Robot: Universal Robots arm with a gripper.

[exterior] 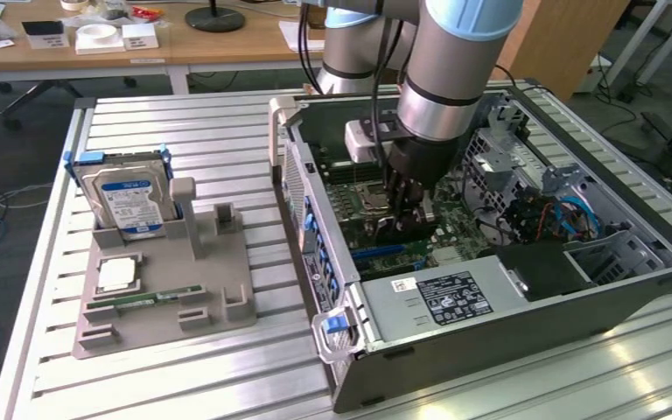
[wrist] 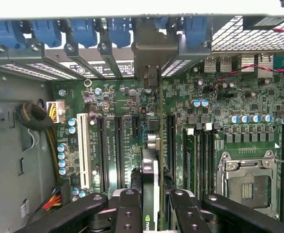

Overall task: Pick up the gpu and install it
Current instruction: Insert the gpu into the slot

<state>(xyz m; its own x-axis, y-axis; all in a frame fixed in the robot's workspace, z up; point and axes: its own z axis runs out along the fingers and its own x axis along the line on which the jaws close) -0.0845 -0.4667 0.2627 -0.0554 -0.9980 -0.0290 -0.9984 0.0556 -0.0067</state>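
The gpu [wrist: 150, 167] stands on edge inside the open computer case [exterior: 511, 341], over the green motherboard [wrist: 229, 97]. Seen edge-on, it runs in line with the long expansion slots, its silver end bracket [wrist: 149, 53] up against the rear slot openings. My gripper [wrist: 154, 204] is shut on it, with a black finger [wrist: 127, 213] on each side of the card. In the exterior view the gripper [exterior: 412, 214] reaches straight down into the case, the dark card [exterior: 397, 234] at its tips. Whether the card sits fully in its slot I cannot tell.
A silver hard drive [exterior: 129, 199] stands in a grey fixture [exterior: 202, 289] on the exterior view's left, with a processor [exterior: 116, 274] and a green memory stick [exterior: 150, 299] lying in it. Blue latches [wrist: 84, 31], a processor socket [wrist: 248, 187], cables [exterior: 558, 214] and the power supply [exterior: 453, 297] crowd the case.
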